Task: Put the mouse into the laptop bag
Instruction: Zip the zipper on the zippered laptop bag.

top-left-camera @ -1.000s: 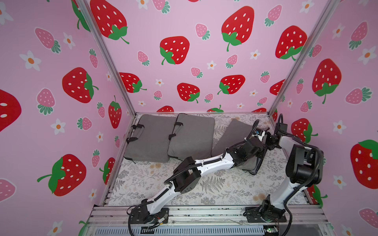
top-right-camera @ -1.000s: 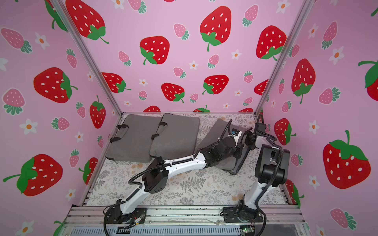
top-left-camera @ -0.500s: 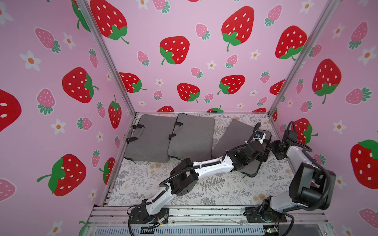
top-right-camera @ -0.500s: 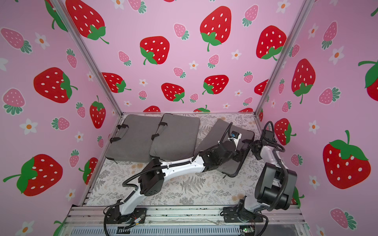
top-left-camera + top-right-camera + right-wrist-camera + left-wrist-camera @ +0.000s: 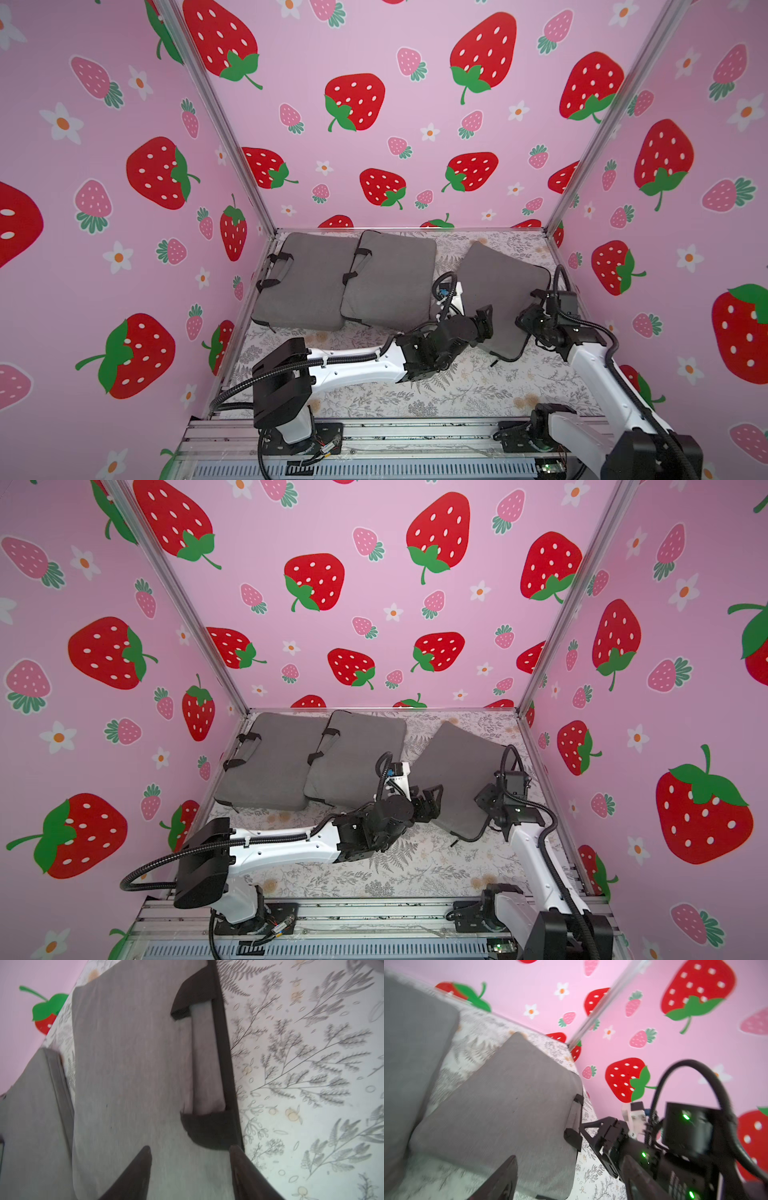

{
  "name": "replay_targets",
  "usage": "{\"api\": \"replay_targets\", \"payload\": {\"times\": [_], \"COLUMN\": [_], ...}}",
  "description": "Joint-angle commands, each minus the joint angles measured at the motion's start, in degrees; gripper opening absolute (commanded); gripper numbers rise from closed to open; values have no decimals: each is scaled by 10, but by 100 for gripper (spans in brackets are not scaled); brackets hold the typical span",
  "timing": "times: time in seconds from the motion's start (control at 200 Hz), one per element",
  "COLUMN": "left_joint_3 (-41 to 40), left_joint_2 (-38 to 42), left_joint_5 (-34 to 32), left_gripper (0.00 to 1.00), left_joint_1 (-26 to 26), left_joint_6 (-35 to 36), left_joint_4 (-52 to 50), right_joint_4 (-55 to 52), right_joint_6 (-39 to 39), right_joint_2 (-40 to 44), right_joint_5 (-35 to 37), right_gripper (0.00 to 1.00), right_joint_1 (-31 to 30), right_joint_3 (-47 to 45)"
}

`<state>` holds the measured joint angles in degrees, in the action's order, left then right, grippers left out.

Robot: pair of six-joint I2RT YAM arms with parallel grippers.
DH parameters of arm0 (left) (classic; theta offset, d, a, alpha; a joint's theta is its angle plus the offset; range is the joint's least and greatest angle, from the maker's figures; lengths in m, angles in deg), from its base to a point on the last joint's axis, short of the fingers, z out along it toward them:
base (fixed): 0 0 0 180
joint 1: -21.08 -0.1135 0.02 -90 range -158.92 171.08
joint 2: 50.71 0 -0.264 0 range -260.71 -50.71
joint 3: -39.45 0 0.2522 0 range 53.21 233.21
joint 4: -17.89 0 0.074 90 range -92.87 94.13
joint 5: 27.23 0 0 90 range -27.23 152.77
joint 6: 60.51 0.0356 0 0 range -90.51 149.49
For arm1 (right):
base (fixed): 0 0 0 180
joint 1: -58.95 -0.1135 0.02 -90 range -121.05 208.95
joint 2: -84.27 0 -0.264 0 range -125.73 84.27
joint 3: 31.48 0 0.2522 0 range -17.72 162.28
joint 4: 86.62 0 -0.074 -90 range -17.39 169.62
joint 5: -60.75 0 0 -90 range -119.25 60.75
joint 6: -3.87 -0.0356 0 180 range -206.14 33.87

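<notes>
Hovering over laptop bag (image 5: 500, 286), right of centre frame | left gripper (image 5: 430, 801) jaws apart, empty, at its lower-left edge | right gripper (image 5: 189, 1147) jaws apart astride handle (image 5: 204, 1053) end, probably placed to lift the opening | mouse unseen in all 4 views, location unknown.

The laptop bag (image 5: 128, 1064) by the right end effector (image 5: 190, 1148) is looking like soft, matt grey cloth, its strap (image 5: 207, 1126) a darker weave. The end effector's fingers (image 5: 133, 1178) are looking like matt black plastic. Beside them the surface (image 5: 311, 1064) is showing a smooth, matt leaf print.
</notes>
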<state>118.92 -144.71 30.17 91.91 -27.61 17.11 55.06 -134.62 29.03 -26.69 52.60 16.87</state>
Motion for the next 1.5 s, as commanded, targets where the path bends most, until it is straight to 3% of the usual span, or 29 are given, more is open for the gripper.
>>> {"api": "replay_targets", "payload": {"times": [0.0, 0.205, 0.405, 0.645, 0.68, 1.125, 1.23, 1.496], "left_joint_3": [-14, -65, -71, -71, -72, -92, -102, -100], "left_joint_2": [-3, -15, -19, -15, -15, -7, -6, -16], "left_joint_5": [-37, -41, -55, -58, -59, -72, -73, -69], "left_gripper": [78, 75, 75, 75, 75, 75, 75, 75], "left_joint_1": [2, 7, 8, 9, 8, 8, 9, 7], "left_joint_6": [-196, -231, -258, -264, -265, -278, -280, -286], "left_joint_4": [-107, -42, -54, -60, -61, -48, -31, -31], "right_joint_4": [-49, -113, -119, -62, -59, -34, -30, -25], "right_joint_6": [-28, -115, -179, -187, -186, -164, -161, -159], "right_joint_2": [51, 135, 185, 83, 67, -50, -73, -98], "right_joint_5": [23, 74, 103, 106, 107, 135, 136, 134], "right_gripper": [59, 56, 55, 53, 46, 45, 30, 9], "right_joint_1": [-66, -229, -310, -316, -316, -316, -316, -316], "right_joint_3": [-31, -94, -130, -137, -134, -102, -95, -89]}}
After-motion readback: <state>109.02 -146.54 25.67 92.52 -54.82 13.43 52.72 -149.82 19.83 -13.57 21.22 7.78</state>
